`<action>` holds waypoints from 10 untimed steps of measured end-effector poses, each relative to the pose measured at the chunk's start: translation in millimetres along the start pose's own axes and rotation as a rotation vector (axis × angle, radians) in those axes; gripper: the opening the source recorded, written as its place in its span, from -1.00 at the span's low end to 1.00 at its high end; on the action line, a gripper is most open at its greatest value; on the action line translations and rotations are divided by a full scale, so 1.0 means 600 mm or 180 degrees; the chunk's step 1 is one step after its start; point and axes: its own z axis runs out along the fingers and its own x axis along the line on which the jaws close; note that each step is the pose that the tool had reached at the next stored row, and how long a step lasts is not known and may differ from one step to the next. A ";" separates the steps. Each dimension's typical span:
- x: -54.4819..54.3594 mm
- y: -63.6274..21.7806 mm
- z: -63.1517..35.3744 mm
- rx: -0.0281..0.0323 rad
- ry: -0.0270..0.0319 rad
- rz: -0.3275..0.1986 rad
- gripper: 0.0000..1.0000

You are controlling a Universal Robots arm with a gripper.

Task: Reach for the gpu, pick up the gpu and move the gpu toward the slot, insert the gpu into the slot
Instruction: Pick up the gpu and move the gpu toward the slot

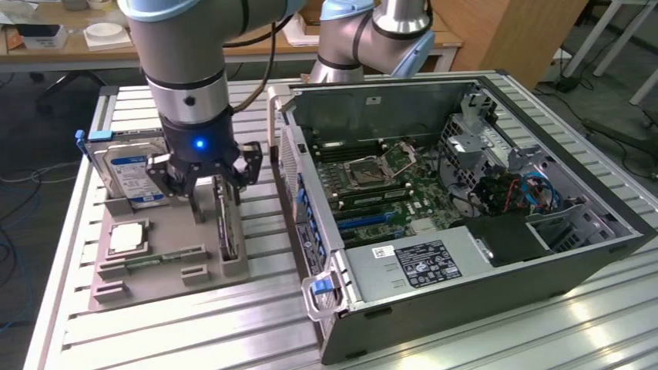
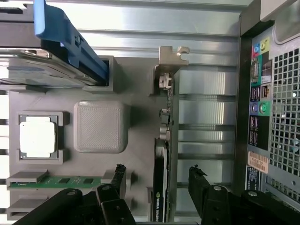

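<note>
The gpu (image 1: pixel 227 223) is stood on edge in the grey holder (image 1: pixel 154 268) for easy grabbing; the gripper (image 1: pixel 211 173) is spread open over it.

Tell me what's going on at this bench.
A robot arm is at the gpu, which stands on edge in a gray holder tray beside an open computer case. The gripper hangs open over the card, jaws straddling it, not gripping. The slot in the case holds no card.
</note>
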 end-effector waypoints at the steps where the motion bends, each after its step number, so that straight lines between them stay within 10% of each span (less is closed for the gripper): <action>1: 0.000 0.000 0.003 0.0000 0.0000 0.0000 0.29; 10: 0.000 -0.001 0.030 0.0000 0.0001 0.0000 0.29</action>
